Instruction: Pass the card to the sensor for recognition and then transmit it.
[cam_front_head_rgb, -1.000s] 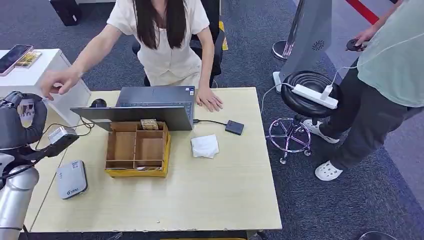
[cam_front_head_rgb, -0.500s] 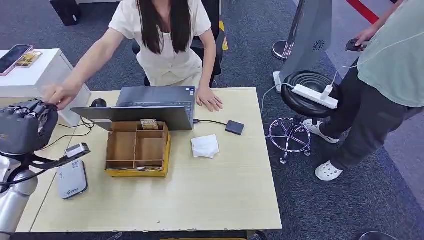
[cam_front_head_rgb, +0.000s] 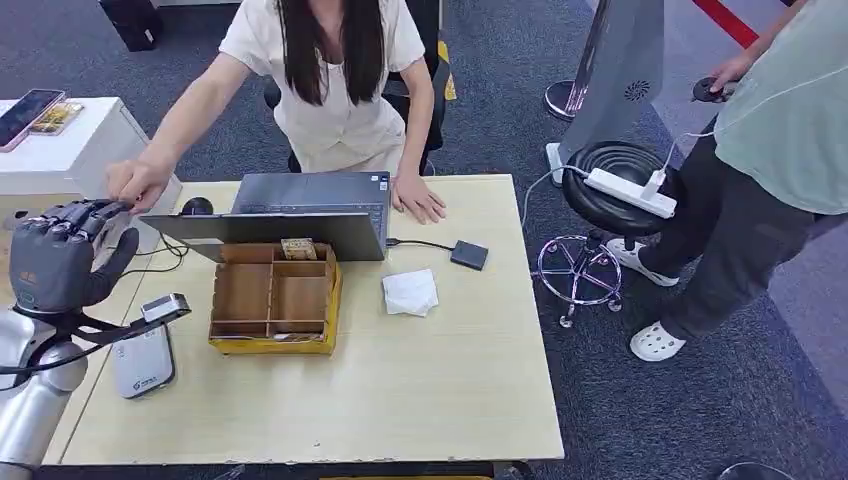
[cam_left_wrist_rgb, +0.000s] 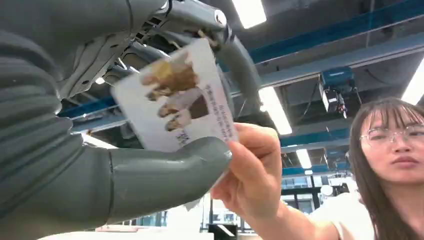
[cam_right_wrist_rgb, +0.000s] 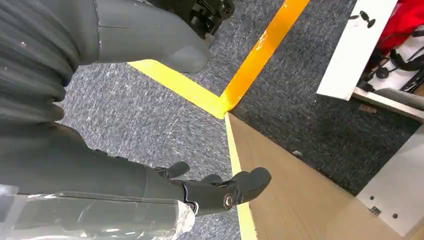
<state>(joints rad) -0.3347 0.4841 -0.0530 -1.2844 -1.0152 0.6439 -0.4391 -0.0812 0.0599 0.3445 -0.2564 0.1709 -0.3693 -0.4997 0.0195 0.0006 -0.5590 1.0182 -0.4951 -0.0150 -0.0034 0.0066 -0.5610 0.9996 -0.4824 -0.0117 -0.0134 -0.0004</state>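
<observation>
My left hand (cam_front_head_rgb: 58, 258) is raised over the table's left edge. In the left wrist view its thumb and fingers are open around a white picture card (cam_left_wrist_rgb: 175, 100). The seated person's hand (cam_front_head_rgb: 135, 181) reaches to my fingertips and pinches the card's edge (cam_left_wrist_rgb: 250, 167). A grey-white card sensor (cam_front_head_rgb: 143, 360) lies flat on the table below my left hand. My right hand (cam_right_wrist_rgb: 200, 190) hangs over the carpet beside a table corner, its fingers apart and holding nothing.
A laptop (cam_front_head_rgb: 290, 215) stands behind a wooden organiser box (cam_front_head_rgb: 272, 300). A white tissue (cam_front_head_rgb: 410, 292) and a small dark box (cam_front_head_rgb: 468, 254) lie to the right. A stool with a power strip (cam_front_head_rgb: 620, 180) and a standing person (cam_front_head_rgb: 770, 150) are at the right.
My left hand has turned so its fingers point up and away. The seated person's hand has come down and right to meet it and now touches the card.
</observation>
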